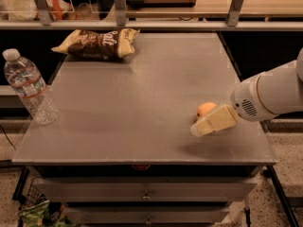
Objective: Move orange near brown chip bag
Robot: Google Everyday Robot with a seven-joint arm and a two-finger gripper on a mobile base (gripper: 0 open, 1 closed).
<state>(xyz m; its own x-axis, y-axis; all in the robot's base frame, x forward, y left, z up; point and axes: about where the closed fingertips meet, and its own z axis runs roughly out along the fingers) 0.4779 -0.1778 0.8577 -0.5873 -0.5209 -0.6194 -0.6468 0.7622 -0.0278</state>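
Here, we find the claw [201, 126] low over the near right part of the surface [142, 103]. It reaches in from the right at the end of the white arm [270, 96]. Its cream-coloured tip points leftward and slightly toward the near edge. The claw is not gripping anything, but we cannot tell whether it is open or closed, because only one pale side of it shows.

The orange [205, 109] sits just beyond the claw, on its far side and close to the tip. The claw's body covers the lower part of the fruit, so we cannot say whether the two touch, but the orange rests on the surface and is not held. Being round, it offers no long axis to line up with.

The brown chip bag [97, 44] lies well apart from the claw, far to its left and toward the back, at the far left corner of the surface. Its long axis runs roughly left to right along the back edge. A water bottle [29, 86] stands upright far to the claw's left, at the left edge and nearer to us than the bag.

We judge that the coming move turns on this diagonal, since the bag lies leftward and away from the claw. As the orange is not yet secured, the claw must first close around the fruit just behind it. The carry should then pass well behind the bottle.
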